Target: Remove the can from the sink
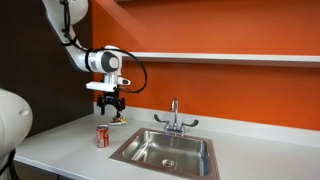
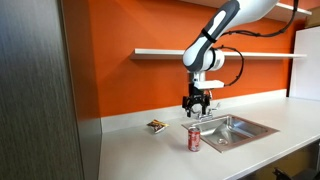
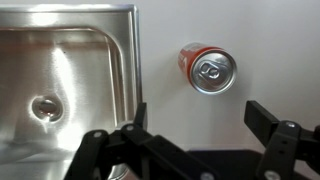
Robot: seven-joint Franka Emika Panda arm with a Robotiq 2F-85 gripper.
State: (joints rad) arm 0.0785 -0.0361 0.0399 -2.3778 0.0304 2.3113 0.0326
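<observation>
The red can (image 1: 102,137) stands upright on the pale grey counter beside the sink (image 1: 168,152), outside the basin. It also shows in the other exterior view (image 2: 194,139) and in the wrist view (image 3: 208,69), silvery top facing the camera. The sink appears in an exterior view (image 2: 232,127) and in the wrist view (image 3: 60,80) with its round drain. My gripper (image 1: 111,106) hangs open and empty above the counter, well above the can and apart from it. It shows too in an exterior view (image 2: 196,108), and its fingers frame bare counter in the wrist view (image 3: 195,125).
A chrome two-handled faucet (image 1: 174,118) stands behind the sink. A small snack bag lies on the counter near the orange wall. A white shelf (image 1: 220,57) runs along the wall above. A dark panel (image 2: 40,90) borders the counter.
</observation>
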